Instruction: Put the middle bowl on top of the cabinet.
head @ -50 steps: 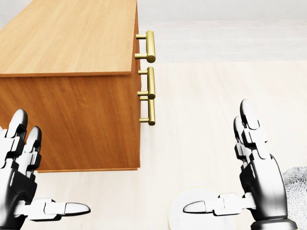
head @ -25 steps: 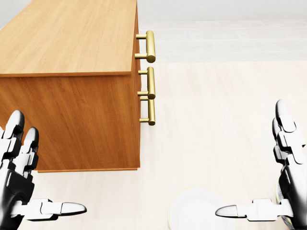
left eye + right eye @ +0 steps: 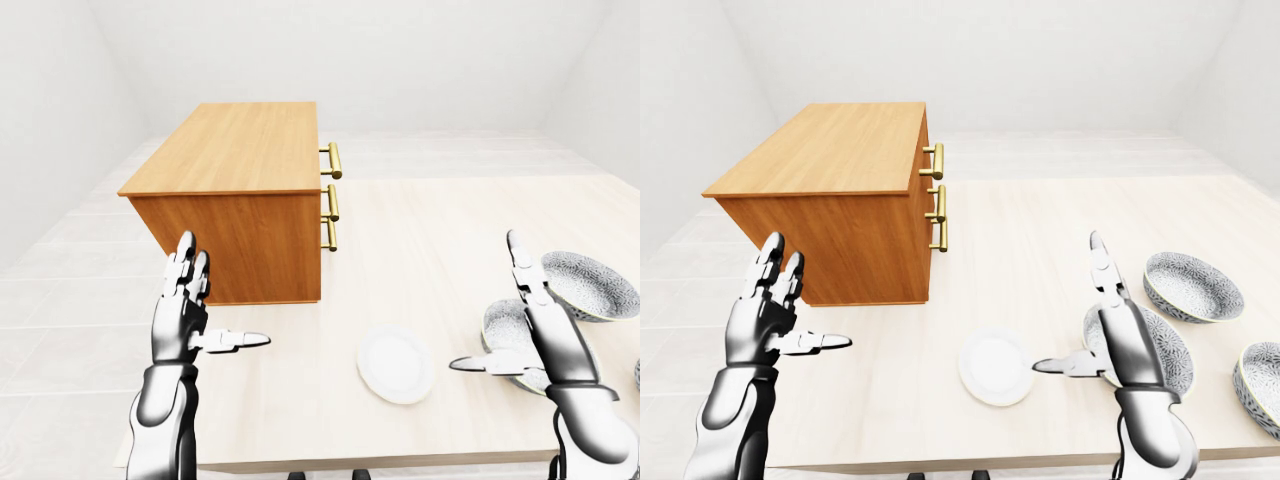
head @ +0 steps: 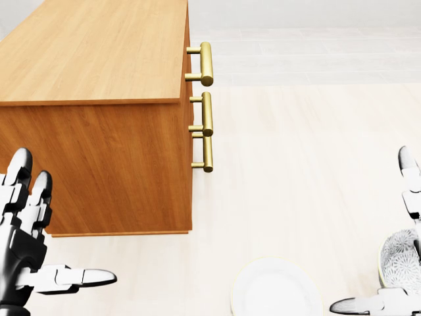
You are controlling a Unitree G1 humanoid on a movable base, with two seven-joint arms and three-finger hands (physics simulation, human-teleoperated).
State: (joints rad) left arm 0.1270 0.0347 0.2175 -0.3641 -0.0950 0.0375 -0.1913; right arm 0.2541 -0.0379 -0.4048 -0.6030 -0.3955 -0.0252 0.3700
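Note:
Three patterned grey bowls sit at the right of the table in the right-eye view. One bowl (image 3: 1193, 285) lies higher up, one (image 3: 1260, 385) at the lower right edge, and the bowl between them (image 3: 1175, 350) is partly hidden behind my right hand (image 3: 1080, 320). That hand is open, fingers up and thumb pointing left, in front of the left part of this bowl. My left hand (image 3: 795, 305) is open too, in front of the lower left of the wooden cabinet (image 3: 830, 150). The cabinet's flat top is bare.
A white plate (image 3: 995, 367) lies on the pale table (image 3: 1040, 240) between my hands. Three brass handles (image 3: 937, 160) stick out of the cabinet's right face. The table's near edge runs just below the plate and the hands.
In the head view my right hand has slid to the right edge, uncovering the plate and part of a bowl. The left hand has drifted slightly left. The cabinet has not shifted.

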